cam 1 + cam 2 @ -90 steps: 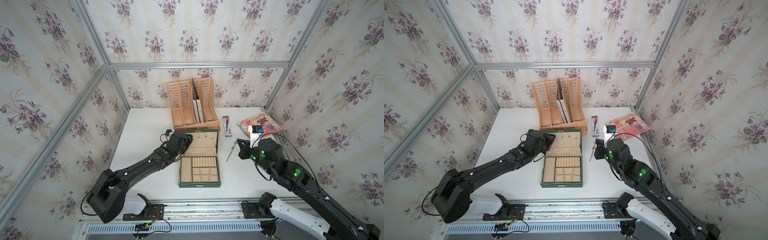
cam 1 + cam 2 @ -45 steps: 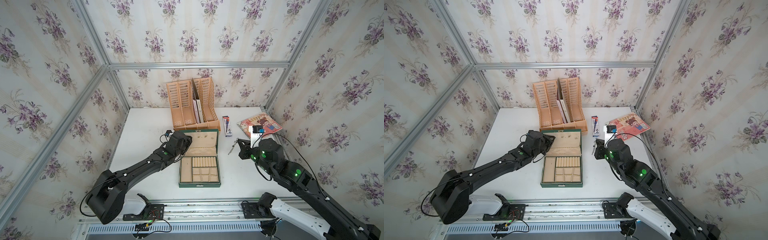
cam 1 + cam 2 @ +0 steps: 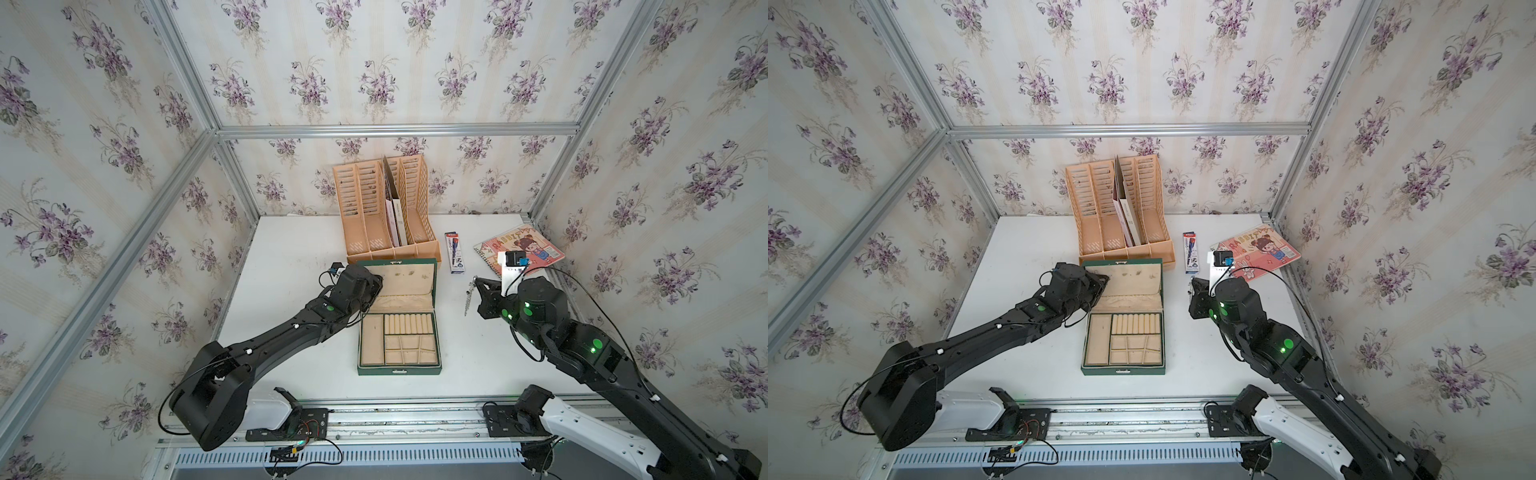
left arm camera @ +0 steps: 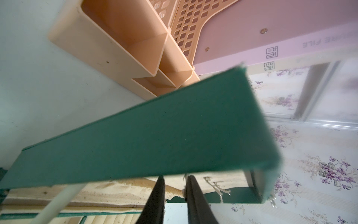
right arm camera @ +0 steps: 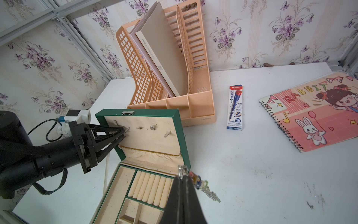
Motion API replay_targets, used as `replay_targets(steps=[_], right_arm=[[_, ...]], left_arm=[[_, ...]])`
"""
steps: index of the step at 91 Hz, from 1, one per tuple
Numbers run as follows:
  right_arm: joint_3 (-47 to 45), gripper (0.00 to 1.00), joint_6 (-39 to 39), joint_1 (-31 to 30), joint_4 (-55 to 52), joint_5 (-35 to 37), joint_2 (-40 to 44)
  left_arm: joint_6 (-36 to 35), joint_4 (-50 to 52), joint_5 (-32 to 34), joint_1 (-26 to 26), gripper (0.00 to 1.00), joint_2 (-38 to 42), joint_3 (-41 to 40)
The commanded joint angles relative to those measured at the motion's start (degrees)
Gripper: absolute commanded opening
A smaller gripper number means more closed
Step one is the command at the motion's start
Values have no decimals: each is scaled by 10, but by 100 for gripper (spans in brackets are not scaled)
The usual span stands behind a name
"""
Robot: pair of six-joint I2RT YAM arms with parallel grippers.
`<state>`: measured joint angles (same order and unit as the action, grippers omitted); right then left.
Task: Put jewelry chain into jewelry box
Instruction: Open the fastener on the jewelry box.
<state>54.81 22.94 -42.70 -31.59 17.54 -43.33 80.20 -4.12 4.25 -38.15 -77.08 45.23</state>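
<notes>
The right gripper's (image 5: 183, 175) fingers are pressed shut on the upper end of the jewelry chain (image 5: 208, 191), and its links and coloured charms are seen hanging free below the tips. In a top view the chain is held in the air above the white table (image 3: 291, 249), to the right of the jewelry box (image 3: 399, 370) and apart from it, not inside it. The left gripper's (image 5: 124, 132) fingers (image 4: 157, 195) are set close together, a narrow gap apart, at the left edge of the raised lid beside a small hook. Whether anything is pinched there cannot be told. The box is laid open just in front of an orange file holder (image 3: 386, 216). A pencil pack (image 3: 455, 252) and a spiral notebook (image 3: 519, 249) are placed further right.
</notes>
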Motion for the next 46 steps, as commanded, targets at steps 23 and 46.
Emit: replay_targets(steps=[23, 46], right_arm=[[0, 0, 2, 0, 14, 2, 3], [4, 0, 3, 0, 10, 3, 6]], left_arm=[[-5, 47, 5, 2, 22, -7, -7], [-13, 45, 1, 2, 21, 0, 2]])
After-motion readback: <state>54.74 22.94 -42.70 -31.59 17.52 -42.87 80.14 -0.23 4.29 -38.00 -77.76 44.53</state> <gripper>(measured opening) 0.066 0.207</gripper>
